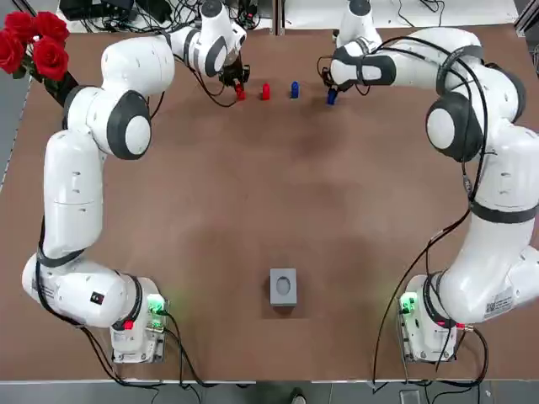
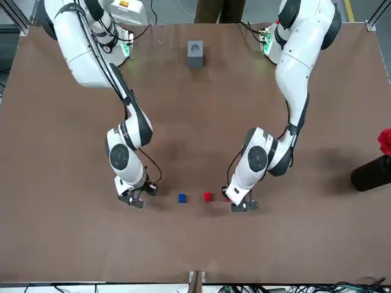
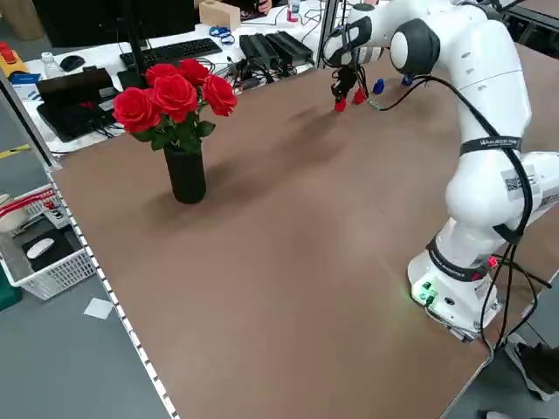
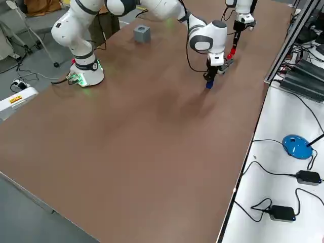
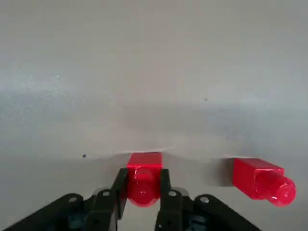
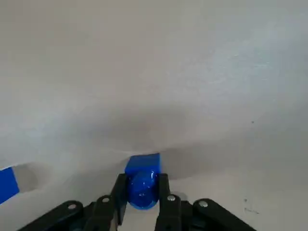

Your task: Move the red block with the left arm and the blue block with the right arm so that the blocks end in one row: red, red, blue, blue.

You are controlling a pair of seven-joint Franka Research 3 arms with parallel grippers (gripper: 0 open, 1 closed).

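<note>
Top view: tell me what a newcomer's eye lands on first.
Both arms reach to the far edge of the table, where the left gripper clamps a red block and the right gripper a blue block. Red roses stand at the far left corner.

The brown table (image 3: 262,253) carries a black vase (image 3: 187,176) of red roses (image 3: 175,94) at its far left corner and a small grey box (image 1: 283,286) near its near edge. A white bench (image 4: 273,167) along the far edge holds a keyboard (image 3: 173,51), a blue disc (image 4: 296,146) and power adapters (image 4: 307,177). A white wire basket (image 3: 48,262) stands on the grey floor (image 3: 61,367).
</note>
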